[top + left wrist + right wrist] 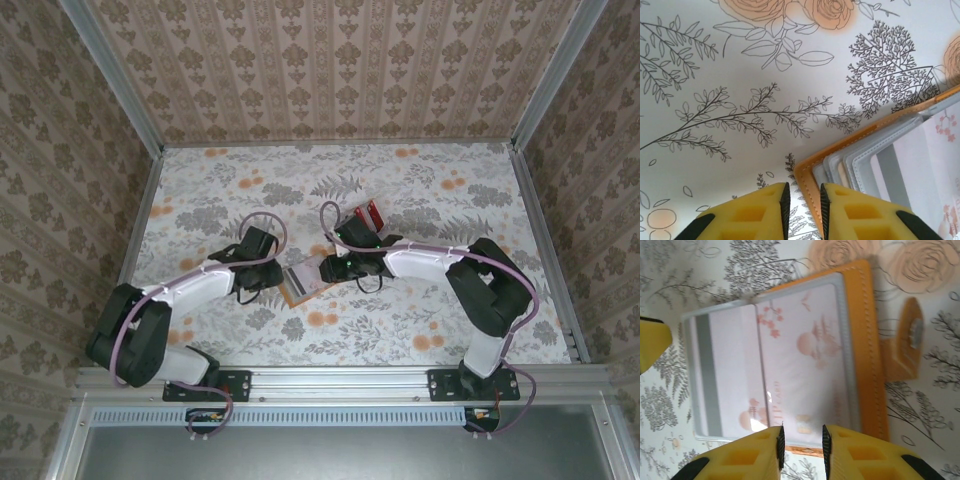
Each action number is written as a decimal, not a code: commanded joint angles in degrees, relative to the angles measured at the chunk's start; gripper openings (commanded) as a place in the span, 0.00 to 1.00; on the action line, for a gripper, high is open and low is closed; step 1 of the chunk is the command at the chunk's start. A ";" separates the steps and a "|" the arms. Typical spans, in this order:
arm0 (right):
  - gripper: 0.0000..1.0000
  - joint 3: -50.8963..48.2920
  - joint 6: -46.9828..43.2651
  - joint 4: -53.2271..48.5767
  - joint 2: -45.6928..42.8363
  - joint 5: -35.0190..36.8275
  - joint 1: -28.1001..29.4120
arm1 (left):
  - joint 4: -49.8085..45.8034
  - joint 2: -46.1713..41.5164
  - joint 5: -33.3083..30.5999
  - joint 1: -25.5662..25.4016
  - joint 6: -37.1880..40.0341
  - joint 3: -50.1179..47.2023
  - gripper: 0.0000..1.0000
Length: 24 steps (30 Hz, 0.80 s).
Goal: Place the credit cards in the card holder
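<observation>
The holder (pixel 303 283) lies open near the middle of the table (pixel 450 310), slightly toward the near edge, between the two arms. A pale card (pixel 805 355) with pink blossoms sits in its clear sleeve, and the clasp tab (pixel 907 340) sticks out bent upward beside it. Red cards (pixel 370 213) lie farther toward the far edge, apart from the holder.

The left gripper (pixel 802 207) is low at the holder's corner, its jaws a narrow slit apart with bare table showing between them. The right gripper (pixel 801 447) is over the holder's edge, also with a narrow gap. I cannot tell whether it pinches the sleeve.
</observation>
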 commanded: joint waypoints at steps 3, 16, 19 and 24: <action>0.30 0.51 0.21 -0.48 1.73 -0.48 -0.71 | -2.10 -1.44 -0.56 -0.86 -0.37 -2.75 0.28; 0.31 2.14 -0.50 -1.38 5.00 0.57 -1.04 | -0.98 1.10 -0.30 -1.74 -1.27 -2.72 0.29; 0.32 1.88 -0.87 -1.82 4.67 1.80 -1.02 | -1.11 1.77 -0.46 -1.92 -1.26 -2.45 0.29; 0.32 1.56 -1.73 -2.72 1.38 3.20 -2.82 | -0.95 2.07 -0.77 -1.92 -1.49 -2.81 0.29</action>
